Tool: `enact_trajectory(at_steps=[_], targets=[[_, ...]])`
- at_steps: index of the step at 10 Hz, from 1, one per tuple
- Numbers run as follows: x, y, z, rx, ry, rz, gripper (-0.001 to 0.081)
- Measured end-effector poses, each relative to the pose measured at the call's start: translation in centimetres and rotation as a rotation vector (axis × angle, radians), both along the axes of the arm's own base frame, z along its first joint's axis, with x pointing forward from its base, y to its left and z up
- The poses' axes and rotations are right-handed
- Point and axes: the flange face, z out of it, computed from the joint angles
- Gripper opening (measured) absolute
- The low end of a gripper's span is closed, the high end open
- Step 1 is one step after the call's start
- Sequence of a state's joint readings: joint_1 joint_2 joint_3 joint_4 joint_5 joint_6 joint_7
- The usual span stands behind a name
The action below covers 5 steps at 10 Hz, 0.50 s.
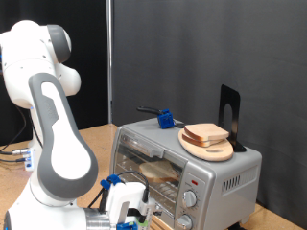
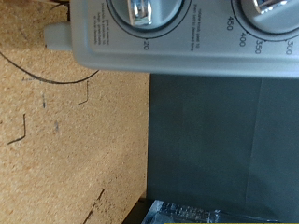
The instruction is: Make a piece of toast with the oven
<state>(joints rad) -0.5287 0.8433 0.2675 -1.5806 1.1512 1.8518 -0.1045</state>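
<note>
Arm bent over in exterior view, upper link sloping down from 11 to 5 o'clock, wrist low at bottom edge. Gripper at 6 o'clock of frame, just in front of oven lower front, near the knobs; fingers mostly cut off by frame edge, so open or closed: cannot tell. Nothing seen between fingers.

Oven on tabletop, door appears shut, toast lying inside on the rack. Two more slices on wooden plate on oven roof, at 1 o'clock from gripper. Blue-headed tool on roof at 11 o'clock of plate. Black stand on roof just behind plate.

Wrist view: silver control panel fills one edge, two knobs partly visible, temperature marks 350, 400, 450 readable. Wood tabletop beside dark area. Gripper fingers not clearly visible there.
</note>
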Motion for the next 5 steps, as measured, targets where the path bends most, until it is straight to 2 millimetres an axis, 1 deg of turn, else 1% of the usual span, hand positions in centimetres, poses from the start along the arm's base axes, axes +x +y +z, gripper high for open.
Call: enact_trajectory(at_steps=[2,5], targets=[[0.0,0.8,-0.2,0.02,-0.005,0.004,0.0682],[0.3,2.9,-0.6,0.032,-0.013,0.017,0.0682]])
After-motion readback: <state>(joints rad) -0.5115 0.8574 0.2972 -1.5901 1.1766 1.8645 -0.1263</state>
